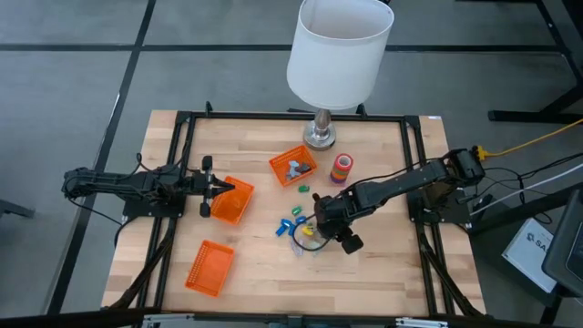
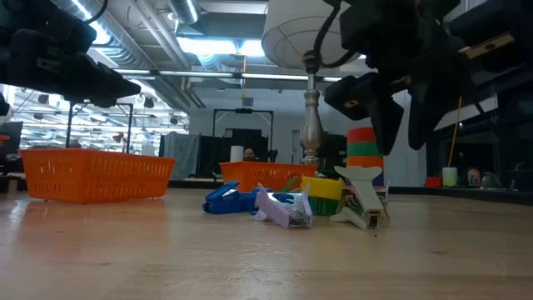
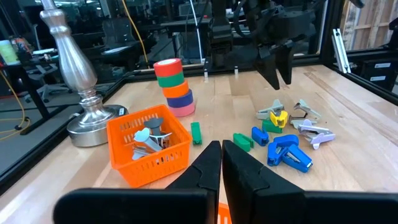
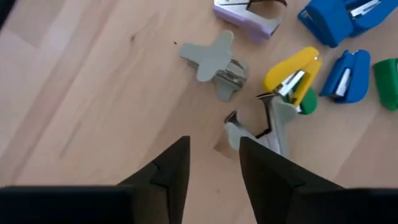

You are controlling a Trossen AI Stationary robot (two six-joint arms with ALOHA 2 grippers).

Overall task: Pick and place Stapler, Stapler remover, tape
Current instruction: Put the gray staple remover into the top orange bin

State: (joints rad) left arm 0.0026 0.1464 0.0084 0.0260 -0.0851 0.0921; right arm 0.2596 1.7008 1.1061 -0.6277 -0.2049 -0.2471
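Above the cluttered removers (image 4: 214, 62), the right gripper (image 4: 214, 163) hung spread and empty; closing there risked catching two pieces. The left gripper (image 3: 221, 163) waited, pressed together.

Three orange baskets (image 1: 293, 165), one tape stack (image 1: 342, 167), one lamp (image 1: 338, 55).

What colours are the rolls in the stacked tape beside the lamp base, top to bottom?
The tape stack reads red, green, orange, purple, pink, clearest in the left wrist view.
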